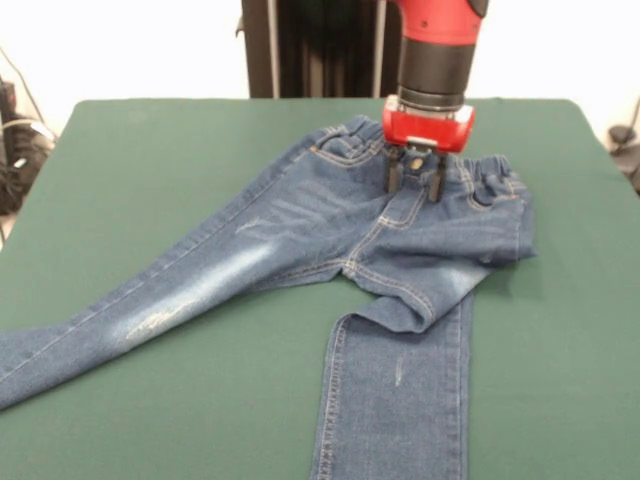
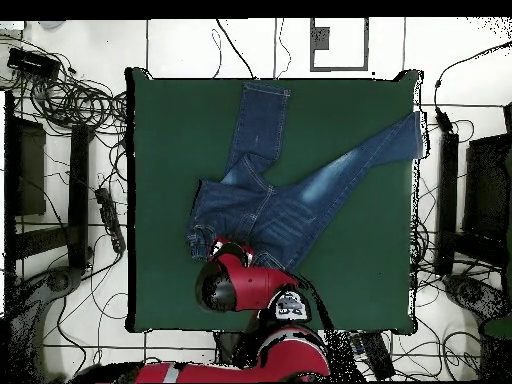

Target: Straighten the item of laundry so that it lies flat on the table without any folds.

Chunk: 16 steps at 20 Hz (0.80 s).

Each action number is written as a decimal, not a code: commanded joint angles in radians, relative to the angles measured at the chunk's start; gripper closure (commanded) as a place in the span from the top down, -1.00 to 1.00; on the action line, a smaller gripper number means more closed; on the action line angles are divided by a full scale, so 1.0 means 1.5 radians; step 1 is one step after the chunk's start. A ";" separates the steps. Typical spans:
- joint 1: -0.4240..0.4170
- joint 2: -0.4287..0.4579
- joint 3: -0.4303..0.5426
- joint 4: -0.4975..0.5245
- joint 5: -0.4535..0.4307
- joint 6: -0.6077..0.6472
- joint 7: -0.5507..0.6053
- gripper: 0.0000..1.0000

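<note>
Jeans [image 1: 330, 235], blue denim: soft, limp, moderately heavy, unlikely to slip on green table [image 1: 150, 150]. Spread mid-table, waistband far, 1 leg folded under near right hip. Gripper [image 1: 416, 177] parted, empty, poised over waistband. Best hold: folded right leg.

The table [image 1: 150, 150], covered with dark green cloth, carries one pair of blue jeans [image 1: 330, 230]. One leg reaches one edge, the other another.

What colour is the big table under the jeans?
Dark green: the table is covered in green cloth, clearest in the front view.
</note>
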 commanded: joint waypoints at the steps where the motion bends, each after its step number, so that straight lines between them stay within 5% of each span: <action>1: -0.005 0.085 0.144 0.005 0.089 0.071 0.164 1.00; 16: -0.038 -0.063 0.174 0.214 0.108 0.132 0.146 1.00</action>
